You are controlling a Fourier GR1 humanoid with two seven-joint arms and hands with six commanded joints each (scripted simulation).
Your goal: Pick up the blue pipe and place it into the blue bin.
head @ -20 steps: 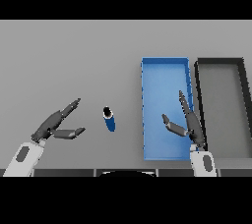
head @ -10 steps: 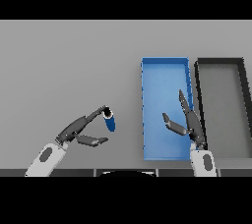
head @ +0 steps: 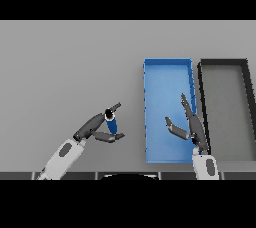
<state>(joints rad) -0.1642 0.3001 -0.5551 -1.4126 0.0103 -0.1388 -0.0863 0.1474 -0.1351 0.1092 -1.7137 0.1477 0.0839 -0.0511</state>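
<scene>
The blue pipe (head: pixel 111 124) stands on end on the grey table, left of the blue bin (head: pixel 165 89), its dark ring end facing up. My left hand (head: pixel 95 127) reaches in from the lower left and is open. Its straight fingers (head: pixel 115 107) lie along the pipe's far side and its thumb (head: pixel 111 137) sits just in front of the pipe, so the pipe is between them. My right hand (head: pixel 191 126) is open and hangs over the blue bin, fingers pointing away from me.
A black bin (head: pixel 223 62) stands right beside the blue bin on its right. The grey table (head: pixel 65 67) stretches wide to the left and behind the pipe.
My left hand has moved right across the table to the pipe and now brackets it with fingers and thumb. The pipe and my right hand have stayed where they were.
</scene>
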